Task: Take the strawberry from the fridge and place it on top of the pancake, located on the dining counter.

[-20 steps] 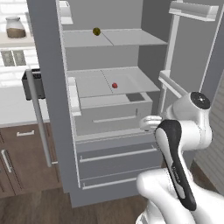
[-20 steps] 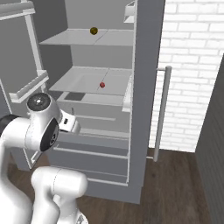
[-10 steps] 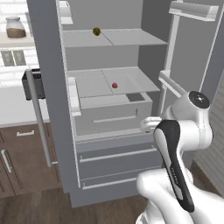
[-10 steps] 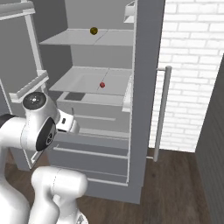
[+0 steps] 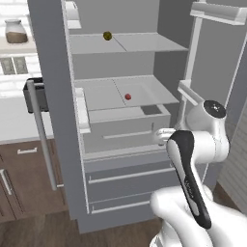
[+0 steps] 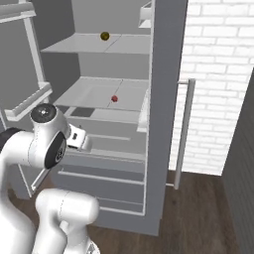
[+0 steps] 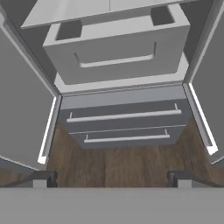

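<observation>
The gripper is seen nearest, in the hand view, with its two dark fingertips set wide apart and nothing between them. It is held in front of the fridge, above the wood floor, and is aimed at the two lower drawers, each fitted with a long horizontal bar handle. In the left base view the hand is seen as a white block at the end of the arm, level with the pale grey inner drawer.

Both fridge doors are found open. The fridge is matte grey outside, with pale grey shelves inside and a long vertical bar handle on the right door.

The strawberry is located on the middle shelf, above the inner drawer, near the centre seam and well apart from the gripper. It is presented as a tiny, rounded, red fruit; no stem or surface detail can be made out.

A small olive-yellow round fruit is noted on the shelf above.

Farthest to the left, a jar with brown contents is seen on a wall shelf. No brand, label or legible writing is found.
</observation>
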Robot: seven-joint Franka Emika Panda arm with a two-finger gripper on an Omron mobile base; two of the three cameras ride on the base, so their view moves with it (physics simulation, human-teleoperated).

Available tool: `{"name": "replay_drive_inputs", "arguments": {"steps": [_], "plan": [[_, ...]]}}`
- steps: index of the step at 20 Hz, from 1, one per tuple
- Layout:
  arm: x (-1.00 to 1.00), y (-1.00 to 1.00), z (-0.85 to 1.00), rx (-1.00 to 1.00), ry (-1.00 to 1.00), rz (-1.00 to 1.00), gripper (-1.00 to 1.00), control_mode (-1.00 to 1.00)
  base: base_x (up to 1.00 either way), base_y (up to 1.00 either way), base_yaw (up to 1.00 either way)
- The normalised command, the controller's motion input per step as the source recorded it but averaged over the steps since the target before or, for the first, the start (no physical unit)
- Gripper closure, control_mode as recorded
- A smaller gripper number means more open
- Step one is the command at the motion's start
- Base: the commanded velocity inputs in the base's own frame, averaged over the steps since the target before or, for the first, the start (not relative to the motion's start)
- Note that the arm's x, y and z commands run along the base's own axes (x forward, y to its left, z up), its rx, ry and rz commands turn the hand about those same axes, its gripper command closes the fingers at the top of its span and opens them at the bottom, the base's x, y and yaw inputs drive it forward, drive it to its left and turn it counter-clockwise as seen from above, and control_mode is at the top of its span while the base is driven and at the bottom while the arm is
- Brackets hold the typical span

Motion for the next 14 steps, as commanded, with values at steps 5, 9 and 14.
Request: {"name": "replay_drive_inputs", "arguments": {"steps": [5,9,14], "plan": [[0.00,0.00,0.00,0.00,0.00,0.00,-1.00,1.00,0.72,0.03,0.00],[0.00,0.00,0.00,0.00,0.00,0.00,-1.00,1.00,0.59,0.00,0.00],[0.00,0.00,0.00,0.00,0.00,0.00,-1.00,1.00,0.61,0.07,0.00]]}}
